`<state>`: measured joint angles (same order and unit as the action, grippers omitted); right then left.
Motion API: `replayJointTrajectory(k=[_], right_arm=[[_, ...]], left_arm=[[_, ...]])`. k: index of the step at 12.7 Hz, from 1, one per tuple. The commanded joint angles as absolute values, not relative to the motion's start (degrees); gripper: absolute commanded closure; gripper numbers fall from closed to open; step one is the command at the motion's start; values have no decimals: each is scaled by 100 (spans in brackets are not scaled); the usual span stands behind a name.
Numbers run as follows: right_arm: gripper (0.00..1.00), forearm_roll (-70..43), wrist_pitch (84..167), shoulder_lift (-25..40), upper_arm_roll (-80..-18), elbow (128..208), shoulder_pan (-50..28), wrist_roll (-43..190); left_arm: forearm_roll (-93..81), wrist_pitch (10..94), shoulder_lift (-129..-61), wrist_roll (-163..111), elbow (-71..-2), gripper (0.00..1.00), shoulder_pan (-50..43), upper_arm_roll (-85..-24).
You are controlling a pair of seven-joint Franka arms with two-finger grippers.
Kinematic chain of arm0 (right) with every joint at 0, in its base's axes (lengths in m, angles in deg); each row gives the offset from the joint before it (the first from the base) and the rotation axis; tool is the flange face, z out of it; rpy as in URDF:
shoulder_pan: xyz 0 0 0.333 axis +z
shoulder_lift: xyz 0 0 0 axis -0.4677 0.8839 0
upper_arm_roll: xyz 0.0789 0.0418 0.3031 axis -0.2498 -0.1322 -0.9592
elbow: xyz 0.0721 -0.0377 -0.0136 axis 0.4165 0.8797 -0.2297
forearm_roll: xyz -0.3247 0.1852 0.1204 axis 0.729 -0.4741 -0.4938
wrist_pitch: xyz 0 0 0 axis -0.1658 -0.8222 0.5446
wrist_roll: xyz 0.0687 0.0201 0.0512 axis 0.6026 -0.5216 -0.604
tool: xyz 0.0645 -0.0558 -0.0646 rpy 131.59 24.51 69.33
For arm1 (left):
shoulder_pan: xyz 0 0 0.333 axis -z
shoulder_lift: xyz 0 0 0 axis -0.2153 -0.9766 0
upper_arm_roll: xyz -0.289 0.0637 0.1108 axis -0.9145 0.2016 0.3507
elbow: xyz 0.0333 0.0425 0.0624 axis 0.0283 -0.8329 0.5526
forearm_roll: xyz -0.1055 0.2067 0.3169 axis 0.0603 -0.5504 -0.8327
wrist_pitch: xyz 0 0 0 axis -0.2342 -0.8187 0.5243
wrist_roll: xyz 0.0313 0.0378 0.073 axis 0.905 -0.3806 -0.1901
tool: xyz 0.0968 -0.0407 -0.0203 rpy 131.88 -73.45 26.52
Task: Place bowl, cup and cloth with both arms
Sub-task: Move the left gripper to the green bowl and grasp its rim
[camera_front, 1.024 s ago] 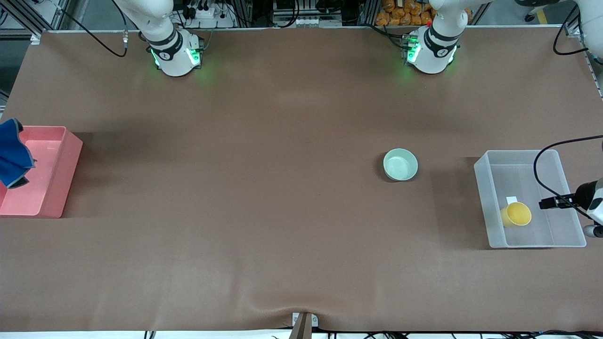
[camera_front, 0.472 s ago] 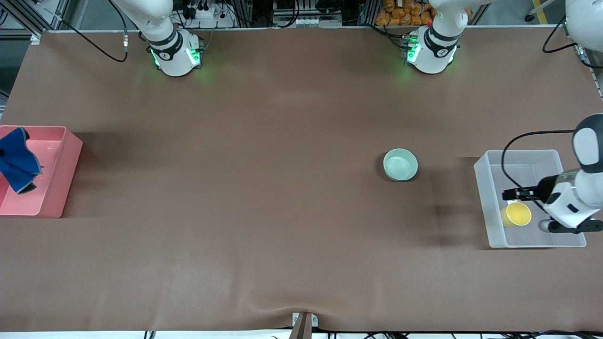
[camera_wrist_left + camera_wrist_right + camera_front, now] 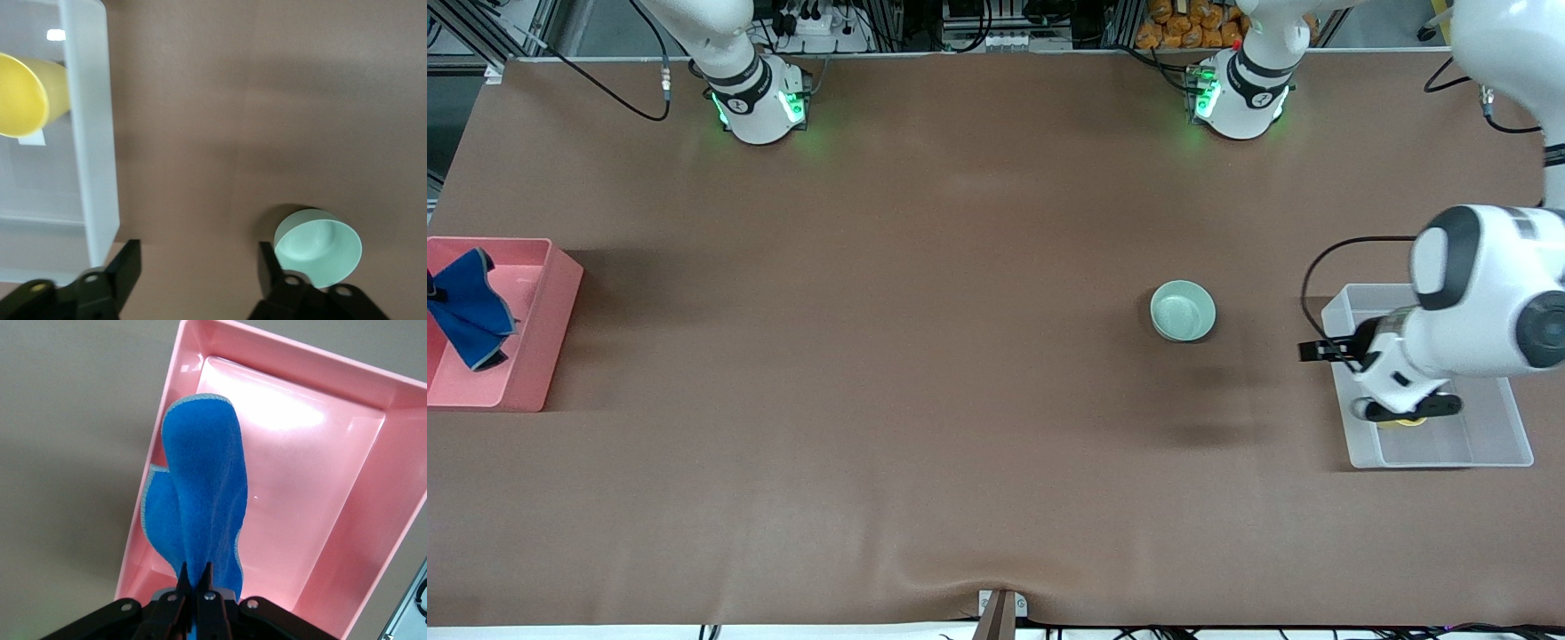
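The cloth is clamped between the closed jaws of the right gripper and hangs over the pink bin at the right arm's end of the table. If released off-centre, it could be draped over the bin wall instead of dropped inside, since part of the cloth hangs by the rim.

The cup is seen standing upright in the clear bin at the left arm's end. The left gripper, jaws apart and empty, is held over the table between that bin and the bowl, which sits upright on the table. The bowl's glossy rim could slip from a shallow pinch, or be knocked aside on descent.
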<state>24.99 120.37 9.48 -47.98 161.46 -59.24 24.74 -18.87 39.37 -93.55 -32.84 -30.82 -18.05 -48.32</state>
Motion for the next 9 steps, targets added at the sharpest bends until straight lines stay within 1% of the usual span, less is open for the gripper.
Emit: replayJointTrajectory(k=[1, 3, 5, 7, 9], right_arm=[[100, 2487, 12258, 1188, -4934, 16092, -6180, 2176], [100, 2478, 12285, 1241, -4935, 16092, -6207, 2140], [100, 2469, 12312, 1346, -4943, 16084, -6207, 2140], [100, 2198, 12312, 1461, -4935, 16075, -6207, 2061], [100, 2161, 12312, 1540, -4935, 16075, -6216, 2017]], left_arm=[[-2073, 4360, -9039, -3999, -3832, 18, -1376, -4847], [-2082, 4859, -9013, -4369, -4280, 18, -1209, -4873], [-2082, 5501, -8934, -4581, -4955, 18, -1059, -4926], [-2126, 5985, -8898, -4625, -5466, 19, -1050, -4935], [-2126, 6163, -8889, -4704, -5819, 19, -1059, -4944]])
